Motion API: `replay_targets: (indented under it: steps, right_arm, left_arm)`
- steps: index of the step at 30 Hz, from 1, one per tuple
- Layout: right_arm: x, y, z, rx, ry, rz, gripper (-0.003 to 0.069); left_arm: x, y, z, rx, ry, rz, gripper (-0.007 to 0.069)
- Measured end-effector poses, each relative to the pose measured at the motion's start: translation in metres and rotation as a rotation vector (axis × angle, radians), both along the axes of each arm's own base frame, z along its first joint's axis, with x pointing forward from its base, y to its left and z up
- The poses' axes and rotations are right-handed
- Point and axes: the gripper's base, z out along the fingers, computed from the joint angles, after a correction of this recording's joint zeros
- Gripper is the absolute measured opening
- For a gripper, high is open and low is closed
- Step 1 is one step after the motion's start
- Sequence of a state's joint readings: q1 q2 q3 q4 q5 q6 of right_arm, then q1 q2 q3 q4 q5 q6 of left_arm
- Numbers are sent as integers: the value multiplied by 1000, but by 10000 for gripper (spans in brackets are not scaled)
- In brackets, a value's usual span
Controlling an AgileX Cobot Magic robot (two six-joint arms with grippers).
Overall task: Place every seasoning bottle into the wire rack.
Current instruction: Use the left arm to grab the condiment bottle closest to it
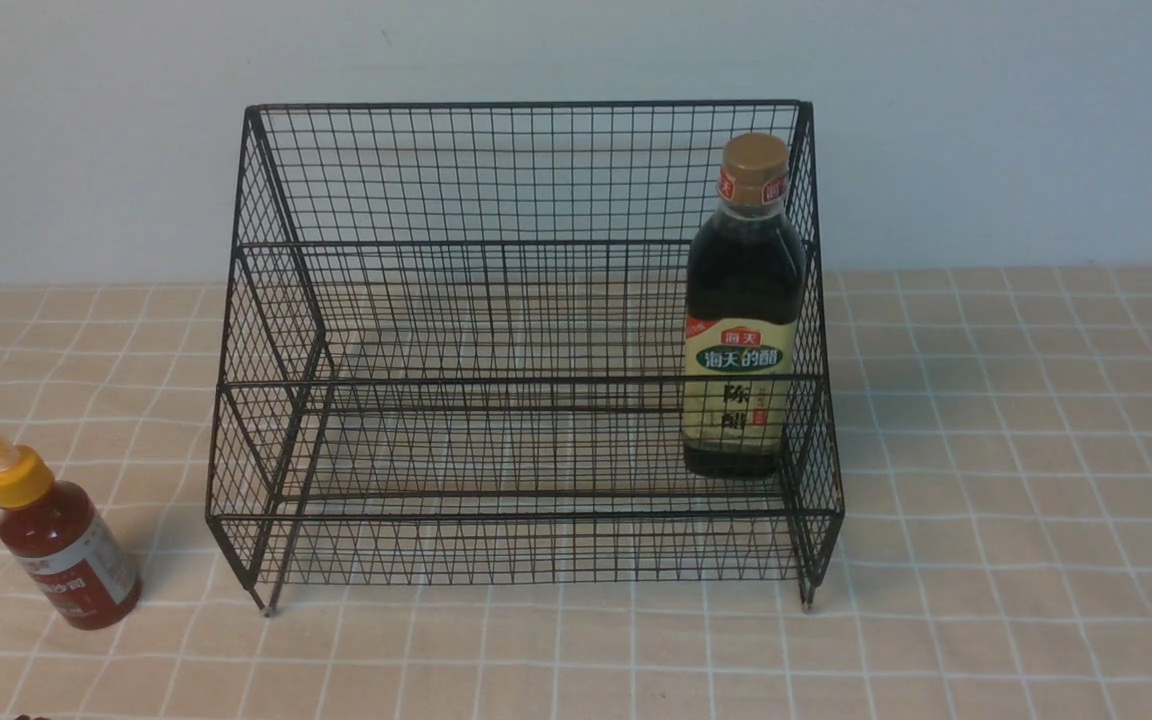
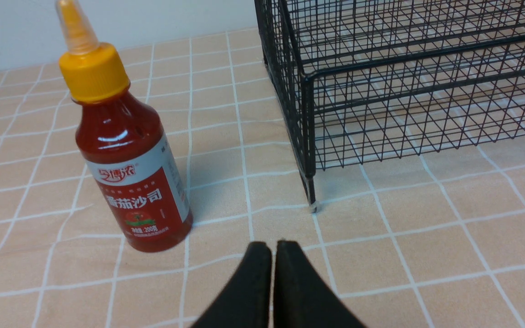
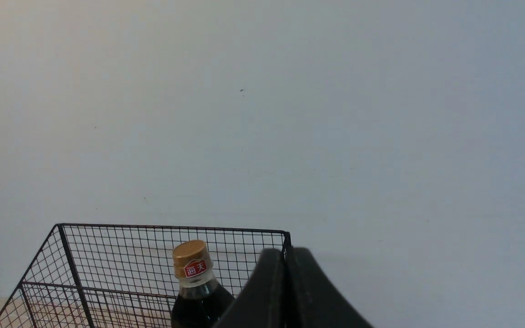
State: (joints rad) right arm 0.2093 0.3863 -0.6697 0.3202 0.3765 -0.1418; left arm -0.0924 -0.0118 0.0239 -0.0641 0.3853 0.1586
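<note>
Checking progress from the remote station: I count one bottle of two housed. The vinegar bottle (image 1: 744, 320) stands upright inside the wire rack (image 1: 526, 243), at its right end, close against the right side mesh; it looks to be on the lower front step, though through the wires I can't be fully certain of the tier. Nothing is holding it. The red sauce bottle (image 1: 61, 545) is outside the rack, upright on the checked tablecloth (image 1: 1016, 500), off the rack's left front corner and apart from it, nozzle cap on. Neither arm shows in the front view. On the left wrist camera, the left gripper (image 2: 272, 248) has its jaws pressed together on nothing, low over the cloth, with the red bottle near and to one side and the rack's corner foot just ahead. On the right wrist camera, the right gripper (image 3: 285, 255) is likewise pressed together and empty, sitting high and looking out over the vinegar's gold cap toward the wall. My read: roughly halfway. What remains is the left side's job: spread the jaws, take the red bottle and set it into the rack, where plenty of room shows left of the vinegar.
</note>
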Motion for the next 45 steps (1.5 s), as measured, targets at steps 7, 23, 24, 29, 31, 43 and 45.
replay_targets:
  steps: [7, 23, 24, 29, 31, 43, 45]
  right_arm:
    - [-1, -1, -2, -67, -5, -11, -10]
    - [4, -8, -42, -372, 53, -99, -10]
    - [7, -7, -55, -367, 92, -93, -10]
    - [9, -8, -96, -350, 191, -101, -10]
    - [6, -12, -112, -340, 210, -137, -10]
    - [-12, -22, -205, -274, 288, -276, -10]
    - [-12, -22, -204, -257, 281, -282, -9]
  left_arm:
    - [0, 0, 0, 0, 0, 0, -7]
    - [0, 0, 0, 0, 0, 0, -7]
    - [0, 0, 0, 0, 0, 0, -7]
    - [0, 0, 0, 0, 0, 0, -7]
    - [0, 0, 0, 0, 0, 0, -7]
    - [0, 0, 0, 0, 0, 0, -7]
    - [0, 0, 0, 0, 0, 0, -7]
